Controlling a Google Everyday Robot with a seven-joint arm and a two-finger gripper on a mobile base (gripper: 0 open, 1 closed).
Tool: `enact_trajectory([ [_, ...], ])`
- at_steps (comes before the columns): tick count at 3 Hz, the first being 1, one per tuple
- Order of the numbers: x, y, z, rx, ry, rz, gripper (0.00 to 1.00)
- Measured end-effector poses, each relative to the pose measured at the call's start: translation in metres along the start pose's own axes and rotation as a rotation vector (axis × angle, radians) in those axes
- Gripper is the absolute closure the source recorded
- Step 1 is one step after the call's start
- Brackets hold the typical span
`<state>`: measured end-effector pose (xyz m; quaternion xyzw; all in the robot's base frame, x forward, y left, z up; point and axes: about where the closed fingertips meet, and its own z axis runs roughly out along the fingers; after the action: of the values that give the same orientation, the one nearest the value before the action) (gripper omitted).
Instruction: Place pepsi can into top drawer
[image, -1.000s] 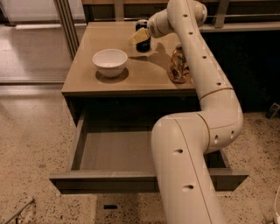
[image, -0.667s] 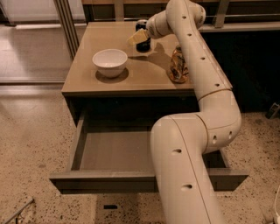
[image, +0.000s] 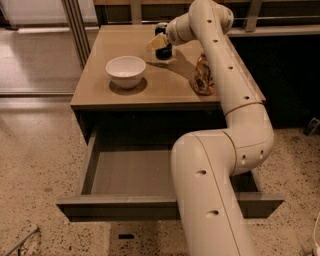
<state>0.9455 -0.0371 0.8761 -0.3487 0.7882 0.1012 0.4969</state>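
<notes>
The pepsi can (image: 164, 50) is a dark can standing upright at the back of the tan table (image: 165, 87). My gripper (image: 157, 42) is right at the can, over its upper front side, with the arm reaching in from the right. The can's lower part rests on the table top. The top drawer (image: 120, 207) is pulled out wide below the table's front edge, and its grey inside shows nothing in it. My arm's big lower link covers the drawer's right half.
A white bowl (image: 125, 70) sits on the table, left of the can. A gold-brown dented can (image: 202, 76) stands at the table's right side, by my arm. A metal pole (image: 75, 25) rises at the table's back left. Speckled floor surrounds the drawer.
</notes>
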Motion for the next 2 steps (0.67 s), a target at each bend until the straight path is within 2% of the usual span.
enact_trajectory([
  [2,0.0,0.0001,0.0001,0.0,0.0,0.0,0.66],
])
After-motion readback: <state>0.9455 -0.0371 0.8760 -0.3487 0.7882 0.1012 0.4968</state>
